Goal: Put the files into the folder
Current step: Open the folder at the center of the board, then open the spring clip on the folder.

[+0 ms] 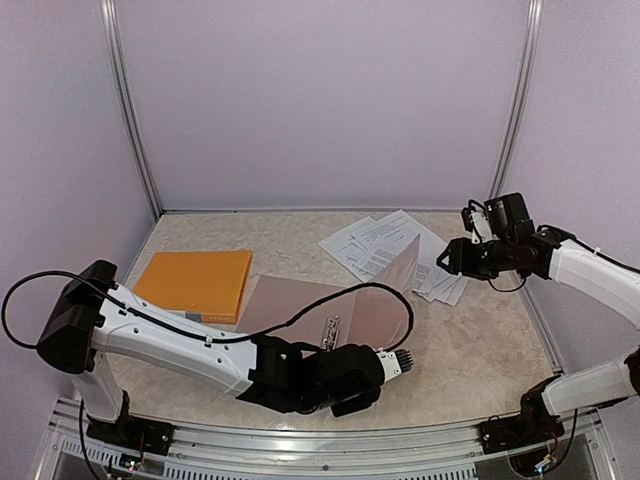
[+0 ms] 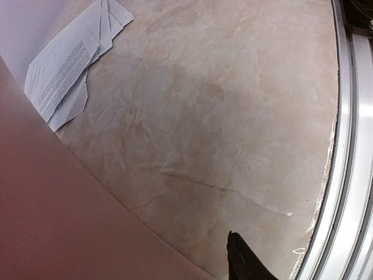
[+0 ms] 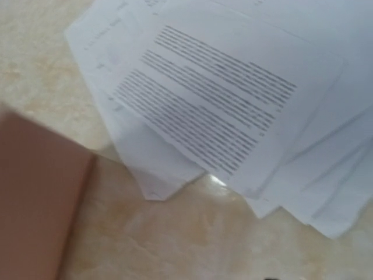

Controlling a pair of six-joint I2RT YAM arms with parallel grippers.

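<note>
The files [image 1: 385, 240] are loose white printed sheets fanned out at the back right; they also show in the left wrist view [image 2: 64, 70] and the right wrist view [image 3: 221, 111]. A pinkish translucent folder [image 1: 290, 305] lies open mid-table. Its cover [image 1: 385, 290] stands raised, and it shows in both wrist views [image 2: 58, 221] [image 3: 35, 192]. My left gripper [image 1: 400, 362] is opening by the folder's near edge. One black fingertip [image 2: 245, 262] shows beside it and the other is hidden behind the cover. My right gripper [image 1: 443, 262] hovers open over the files' right side, its fingers out of its wrist view.
An orange folder [image 1: 192, 283] lies shut at the left. A metal rail [image 1: 300, 440] runs along the near edge of the table and shows in the left wrist view [image 2: 349, 146]. Lilac walls close off the back and both sides.
</note>
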